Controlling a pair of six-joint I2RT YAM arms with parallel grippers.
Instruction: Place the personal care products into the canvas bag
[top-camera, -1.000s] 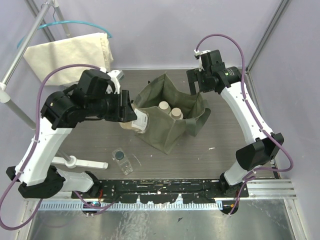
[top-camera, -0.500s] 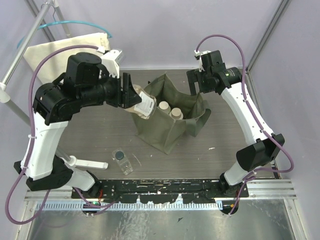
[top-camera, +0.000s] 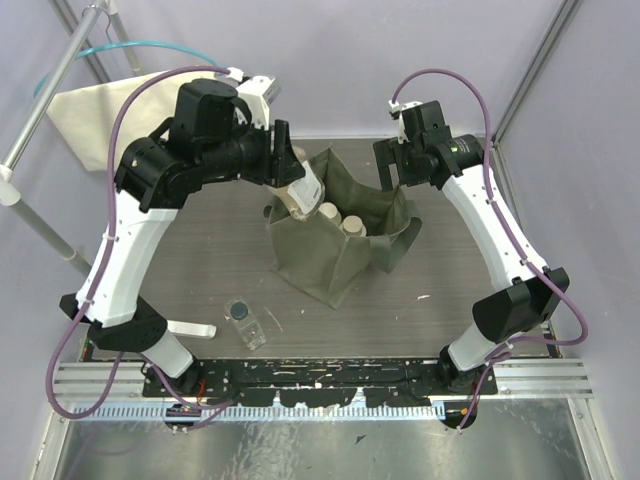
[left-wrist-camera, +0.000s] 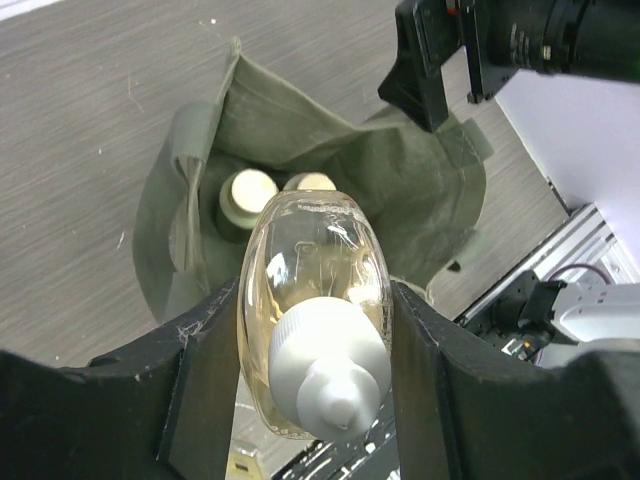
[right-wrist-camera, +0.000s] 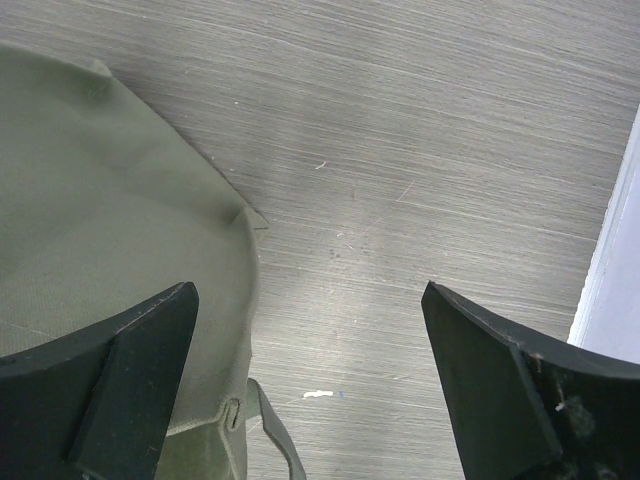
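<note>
My left gripper (top-camera: 292, 176) is shut on the amber bottle with a white cap (top-camera: 303, 182) and holds it in the air over the left rim of the olive-green canvas bag (top-camera: 345, 262). In the left wrist view the bottle (left-wrist-camera: 312, 270) sits between my fingers (left-wrist-camera: 205, 370), above the open bag (left-wrist-camera: 400, 190). Two cream-capped bottles (top-camera: 328, 212) (top-camera: 351, 226) stand inside the bag. The clear dark-capped bottle (top-camera: 243, 320) stands on the table in front of the bag, to the left. My right gripper (top-camera: 396, 168) is open and empty above the bag's far right corner (right-wrist-camera: 100, 200).
A flat white strip (top-camera: 182, 328) lies on the table at the near left. A cream cloth bag (top-camera: 140, 105) hangs on a metal rack (top-camera: 45, 85) at the back left. Pale lilac walls close off the back and right.
My left arm has lifted the amber bottle from beside the bag's left side, up and back, to above the bag's left rim. The right arm has not moved.
</note>
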